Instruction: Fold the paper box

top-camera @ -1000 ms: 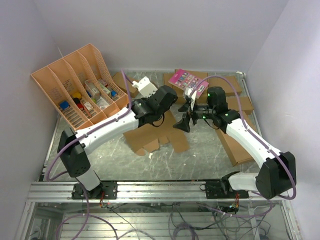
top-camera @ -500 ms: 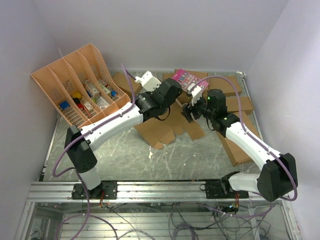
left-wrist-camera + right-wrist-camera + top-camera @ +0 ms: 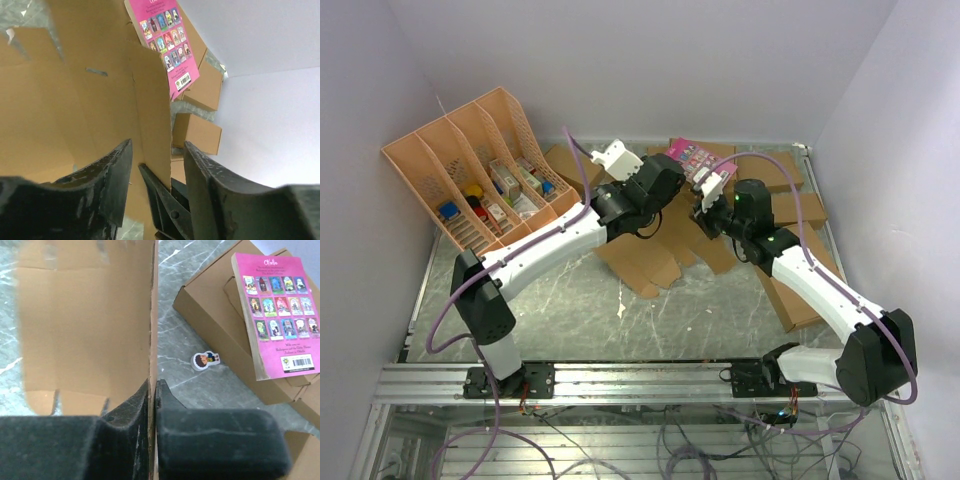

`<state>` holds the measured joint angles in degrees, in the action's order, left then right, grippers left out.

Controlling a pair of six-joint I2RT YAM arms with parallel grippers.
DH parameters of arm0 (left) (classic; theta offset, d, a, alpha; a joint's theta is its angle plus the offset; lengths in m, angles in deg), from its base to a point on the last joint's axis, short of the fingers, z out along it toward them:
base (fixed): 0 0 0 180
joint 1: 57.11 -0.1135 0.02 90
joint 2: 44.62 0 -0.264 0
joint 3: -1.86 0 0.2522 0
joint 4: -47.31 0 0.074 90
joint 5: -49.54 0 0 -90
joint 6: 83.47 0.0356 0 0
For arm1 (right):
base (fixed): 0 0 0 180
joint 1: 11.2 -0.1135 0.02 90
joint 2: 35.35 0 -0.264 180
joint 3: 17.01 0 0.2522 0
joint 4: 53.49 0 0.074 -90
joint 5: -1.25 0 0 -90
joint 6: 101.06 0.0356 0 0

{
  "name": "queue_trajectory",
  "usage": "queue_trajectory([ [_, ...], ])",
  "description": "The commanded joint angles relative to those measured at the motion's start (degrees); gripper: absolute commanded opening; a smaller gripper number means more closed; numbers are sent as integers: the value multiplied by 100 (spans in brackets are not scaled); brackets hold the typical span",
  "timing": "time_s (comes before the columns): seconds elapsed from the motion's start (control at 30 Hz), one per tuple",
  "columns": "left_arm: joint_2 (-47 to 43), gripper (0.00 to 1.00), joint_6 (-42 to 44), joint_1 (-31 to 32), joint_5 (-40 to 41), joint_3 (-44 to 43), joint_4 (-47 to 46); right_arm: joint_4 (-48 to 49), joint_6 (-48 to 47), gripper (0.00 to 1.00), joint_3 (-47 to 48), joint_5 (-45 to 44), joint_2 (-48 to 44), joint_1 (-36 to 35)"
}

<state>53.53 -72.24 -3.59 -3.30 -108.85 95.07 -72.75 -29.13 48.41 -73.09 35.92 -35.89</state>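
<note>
Your right gripper (image 3: 152,386) is pinched tight on the thin edge of the paper box (image 3: 85,325), holding one panel raised off the tabletop (image 3: 550,310). Your left gripper (image 3: 156,150) straddles that same raised panel with its jaws apart, not clamping it. The rest of the sheet hangs at a slant above mid-tabletop between both arms, its flaps pointing to the near edge. Just beyond it sits a brown box (image 3: 215,315) carrying a pink book (image 3: 277,310), and a small sticker (image 3: 205,360) lies beside that box.
</note>
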Motion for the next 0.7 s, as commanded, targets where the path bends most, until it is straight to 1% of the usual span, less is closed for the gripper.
queue_trajectory([
  [0.0,-235,61,170,-34,-182,246,-415,-42,52,0,10,358,-122,129],
  [0.07,-436,68,306,-30,-256,467,-571,-71,150,0,15,784,-113,320],
  [0.17,-955,76,871,-26,-396,1092,-1274,-109,321,0,32,1471,-96,685],
  [0.2,-1208,80,1237,-29,-542,1415,-1777,-113,394,0,43,1753,-81,856],
  [0.23,-1472,82,1734,-29,-732,1847,-2346,-107,497,0,46,2067,-75,1038],
  [0.27,-1878,83,2183,-29,-900,2281,-3116,-75,619,0,53,2359,-62,1234],
  [0.3,-2188,84,2643,-28,-1143,2865,-3672,-48,734,0,71,2625,-47,1433],
  [0.37,-2832,85,3640,-41,-1704,3604,-4579,-50,898,0,142,3096,-23,1751],
  [0.4,-3135,85,4029,-60,-1956,4024,-4834,-79,949,0,210,3330,17,1881],
  [0.47,-3631,86,4547,-127,-2318,4720,-4903,-181,1044,0,425,3718,75,2115],
  [0.53,-3998,83,4682,-485,-2856,5221,-4779,-393,1092,0,771,4099,170,2321],
  [0.57,-4157,83,4553,-856,-3304,5524,-4820,-523,1094,0,936,4299,228,2402],
  [0.6,-4302,84,4344,-1260,-3828,5905,-5075,-663,1088,0,1109,4450,282,2457],
  [0.63,-4426,84,3958,-1740,-4658,6303,-5554,-790,1084,0,1321,4578,323,2509],
  [0.67,-4525,85,3674,-2166,-5169,6722,-6110,-925,1109,0,1466,4737,353,2551],
])
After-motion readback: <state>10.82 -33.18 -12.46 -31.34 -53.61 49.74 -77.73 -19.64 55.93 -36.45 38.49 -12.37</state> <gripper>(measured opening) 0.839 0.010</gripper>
